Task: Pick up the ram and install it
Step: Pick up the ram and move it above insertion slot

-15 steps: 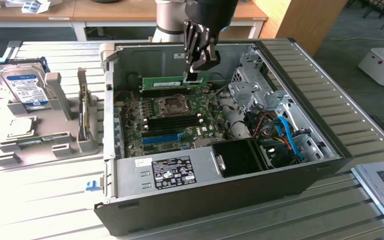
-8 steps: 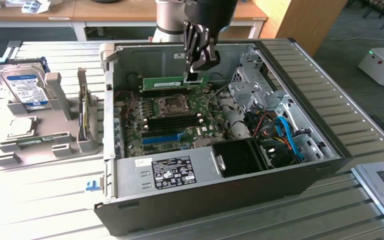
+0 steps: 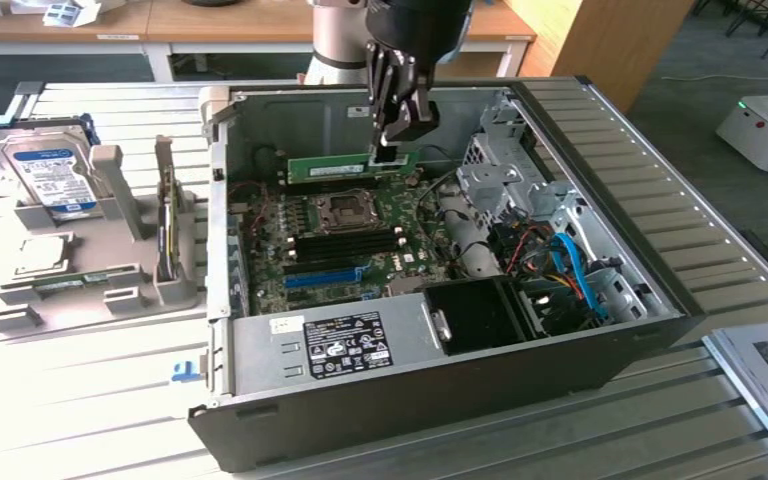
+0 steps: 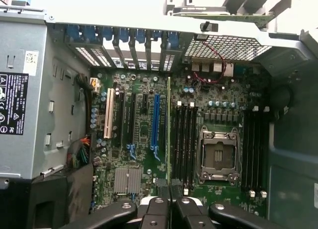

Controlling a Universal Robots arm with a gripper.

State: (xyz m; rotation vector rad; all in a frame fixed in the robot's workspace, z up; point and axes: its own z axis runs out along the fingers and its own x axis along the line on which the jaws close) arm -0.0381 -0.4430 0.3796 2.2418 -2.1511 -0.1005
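Gripper (image 3: 392, 148) is clamped on one end of the ram (image 3: 344, 167), holding it on edge above the motherboard (image 3: 307, 262), its length reaching toward the exterior view's left. From the wrist I see its thin edge running parallel to the black memory slots (image 4: 184, 139), just beside them. I judge it not yet seated.

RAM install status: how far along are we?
Done: pickup. The gripper is shut on the ram, held over the open computer case. In hand: the ram hangs edge-down above the motherboard, near the black memory slots. Left: seating it; it is in no slot yet.
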